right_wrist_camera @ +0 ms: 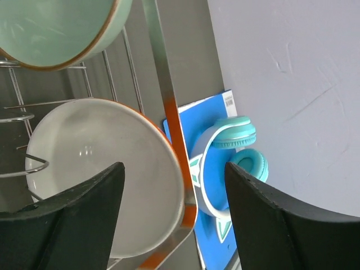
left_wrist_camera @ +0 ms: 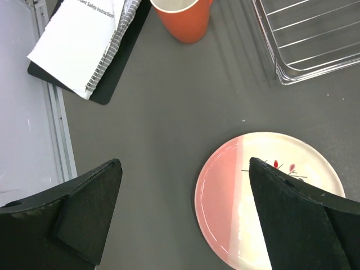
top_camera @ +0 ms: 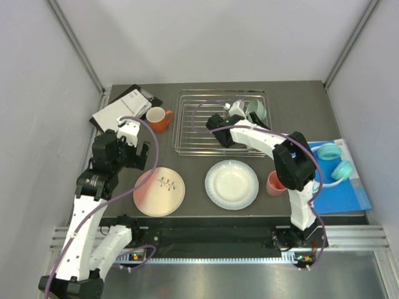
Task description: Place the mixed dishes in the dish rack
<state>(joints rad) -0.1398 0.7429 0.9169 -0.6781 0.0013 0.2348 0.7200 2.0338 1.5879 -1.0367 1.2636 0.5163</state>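
The pink-and-cream plate (top_camera: 159,191) lies flat and face up on the table (top_camera: 199,161), near the front edge on the left arm's side. It is round, so it has no long axis to line up with. Taking 12 o'clock as away from the arm bases, the left gripper (top_camera: 134,153) hangs just off the plate's 11 o'clock rim, above the tabletop and clear of it. Its fingers (left_wrist_camera: 304,225) are spread wide with nothing between them.

In the left wrist view one finger covers part of the plate's cream half and the other stands over bare table. The plate therefore sits to one side of the gap, not inside it. I'd judge the gripper needs to shift toward 5 o'clock and come down on the rim, since a flat plate offers little else to pinch.

The orange mug (top_camera: 159,118) stands upright at the plate's 12 o'clock, about as near to that gripper, so it could equally be the next pick. The dish rack (top_camera: 187,124) lies at the plate's 1 o'clock.

The right gripper (right_wrist_camera: 174,171) is well apart, at the rack's right side, on the near side of the mint green bowl (top_camera: 257,112). Its fingers are parted and closed on nothing. The left arm is plainly the nearer one.
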